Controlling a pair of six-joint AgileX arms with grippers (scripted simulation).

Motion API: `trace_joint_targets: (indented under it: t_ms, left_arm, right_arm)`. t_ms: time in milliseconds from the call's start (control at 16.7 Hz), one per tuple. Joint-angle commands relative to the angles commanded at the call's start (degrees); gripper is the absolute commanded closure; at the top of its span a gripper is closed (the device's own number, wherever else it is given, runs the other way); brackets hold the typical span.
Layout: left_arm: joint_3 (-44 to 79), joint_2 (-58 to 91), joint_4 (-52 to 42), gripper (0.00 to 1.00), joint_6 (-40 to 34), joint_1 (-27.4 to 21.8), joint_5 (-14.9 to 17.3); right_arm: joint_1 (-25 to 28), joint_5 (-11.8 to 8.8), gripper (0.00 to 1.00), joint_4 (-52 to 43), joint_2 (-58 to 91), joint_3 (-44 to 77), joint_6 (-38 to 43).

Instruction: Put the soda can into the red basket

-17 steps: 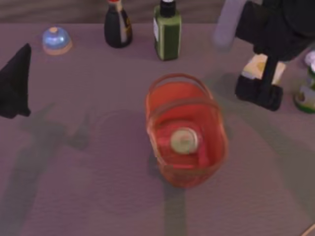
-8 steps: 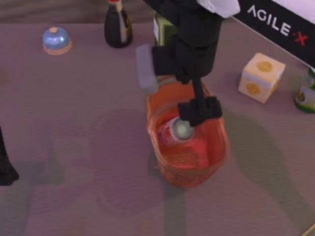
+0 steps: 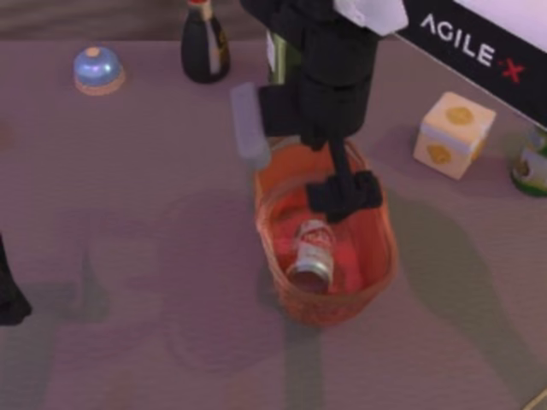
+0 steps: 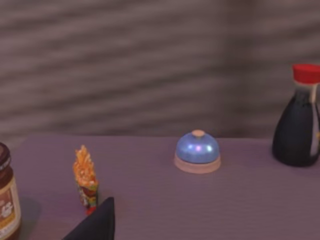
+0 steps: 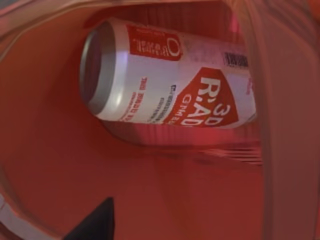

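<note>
1. Since half a second ago the soda can (image 3: 311, 251) has dropped from the right gripper (image 3: 344, 195) and tipped over; it now lies on its side inside the red basket (image 3: 379, 272).
2. Right gripper hangs just above the basket, holding nothing; how wide its jaws stand, I cannot tell.
3. Left gripper (image 3: 10, 292) sits parked at the table's left edge; its fingers' state is unclear.

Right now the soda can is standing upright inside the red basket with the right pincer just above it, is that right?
Not quite. The soda can is inside the red basket, but it lies tipped on its side, not upright; the right wrist view shows it lying lengthwise on the basket floor. The right pincer does hang just above it, as the top view shows.
</note>
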Motion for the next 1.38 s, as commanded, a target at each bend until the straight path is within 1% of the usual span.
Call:
trace_joint_targets:
  t_ms: [300,540,1320,1380]
  left_arm:
    - [0.0,0.0,0.0,0.0,0.0,0.0,0.0]
    - [0.0,0.0,0.0,0.0,0.0,0.0,0.0]
    - [0.0,0.0,0.0,0.0,0.0,0.0,0.0]
    - [0.0,0.0,0.0,0.0,0.0,0.0,0.0]
  right_arm:
    - [0.16,0.0,0.0,4.37,-0.91,-5.3,0.04]
    - [0.16,0.0,0.0,4.55,-0.95,-5.51,0.05]
    - [0.16,0.0,0.98,4.55,-0.95,-5.51,0.05]
    - [0.16,0.0,1.0,4.55,-0.95,-5.51,0.05]
